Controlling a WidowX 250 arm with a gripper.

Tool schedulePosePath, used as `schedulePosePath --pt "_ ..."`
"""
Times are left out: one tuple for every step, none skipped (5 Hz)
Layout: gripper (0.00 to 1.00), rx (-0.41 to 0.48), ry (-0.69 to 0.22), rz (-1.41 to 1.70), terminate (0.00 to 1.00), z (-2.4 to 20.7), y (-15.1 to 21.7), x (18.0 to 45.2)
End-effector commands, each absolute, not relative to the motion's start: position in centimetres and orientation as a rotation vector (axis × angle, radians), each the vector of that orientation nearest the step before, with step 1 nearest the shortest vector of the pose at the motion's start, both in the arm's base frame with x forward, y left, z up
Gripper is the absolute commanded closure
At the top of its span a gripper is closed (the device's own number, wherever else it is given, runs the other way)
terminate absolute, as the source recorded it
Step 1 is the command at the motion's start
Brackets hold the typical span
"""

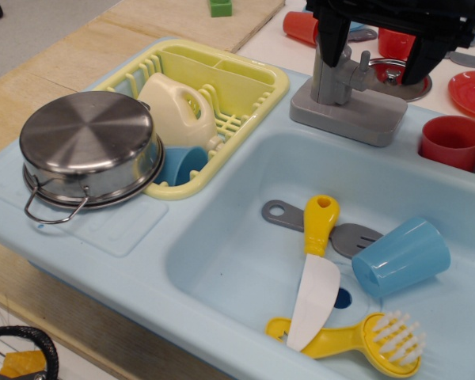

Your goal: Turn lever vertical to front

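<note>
The toy faucet stands on its grey rectangular base (348,116) at the back rim of the light blue sink (222,261). Its lever (362,71), a short grey arm with a thin upright peg, juts to the right from the column (329,79). My black gripper (374,62) hangs open above and behind the faucet. One finger (329,43) is at the column's top left, the other finger (424,57) is well to the right of the lever. Neither finger touches the lever.
A yellow dish rack (214,95) holds a cream jug and a blue cup. A steel pot (89,146) sits upside down at left. In the sink lie a grey spatula (344,233), a yellow knife (315,269), a yellow brush (372,339) and a blue cup (401,255). Red cups and plates stand at back right.
</note>
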State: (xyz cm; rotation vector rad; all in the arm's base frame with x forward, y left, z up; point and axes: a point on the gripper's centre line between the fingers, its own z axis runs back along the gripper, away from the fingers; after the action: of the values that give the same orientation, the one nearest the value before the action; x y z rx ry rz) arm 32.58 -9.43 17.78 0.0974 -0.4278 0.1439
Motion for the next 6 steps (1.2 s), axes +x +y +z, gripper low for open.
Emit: schedulePosePath --pt "0.0 0.076 -0.476 0.14 0.0 19.0 -8.8 33.6" --pt "0.0 0.065 -0.483 0.137 0.0 18.6 -8.6 33.9" --pt "0.0 0.062 -0.49 0.152 0.0 18.2 -8.6 34.3" --pt "1.0 0.06 -0.495 0.193 0.0 17.9 -8.5 34.2" --pt "1.0 0.066 -0.484 0.212 0.0 17.9 -8.5 34.0" --pt "1.0 0.063 -0.479 0.257 0.0 17.5 -8.1 32.9"
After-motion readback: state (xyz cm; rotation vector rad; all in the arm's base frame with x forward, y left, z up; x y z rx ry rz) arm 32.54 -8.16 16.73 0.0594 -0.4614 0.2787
